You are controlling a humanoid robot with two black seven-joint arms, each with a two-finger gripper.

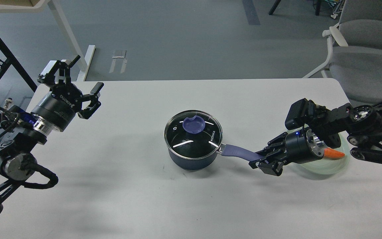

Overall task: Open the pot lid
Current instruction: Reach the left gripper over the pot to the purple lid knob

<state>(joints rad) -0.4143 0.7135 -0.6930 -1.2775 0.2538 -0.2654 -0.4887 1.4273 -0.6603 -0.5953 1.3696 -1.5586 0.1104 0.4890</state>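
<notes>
The round clear glass pot lid [193, 132] with a metal rim sits closed on the small dark navy pot [194, 156], near the middle of the white table [144, 199]. On the lid there is one flat purple-blue knob [194, 125], a little toward the far side of the lid's centre. The pot has one long purple-blue handle [239, 153], and its long axis runs from the pot to the right and slightly toward the robot.

The right gripper [260, 162] is at the end of this handle. Its fingers stand on both sides of the handle tip, but I cannot tell if they already clamp it or only surround it. From this gripper, the knob lies to the left and a little farther away, across the whole handle.

The left gripper [78, 84] hangs above the left part of the table, well apart from the pot, with its fingers spread wide and nothing between them. The knob lies to its right and lower. In my judgement the right arm will steady the pot, so the free left arm must reach the knob.

Behind the right gripper lies one pale green glass plate [338, 164] with one orange carrot-like piece [334, 153] on it. A grey chair [366, 49] stands behind the table.
</notes>
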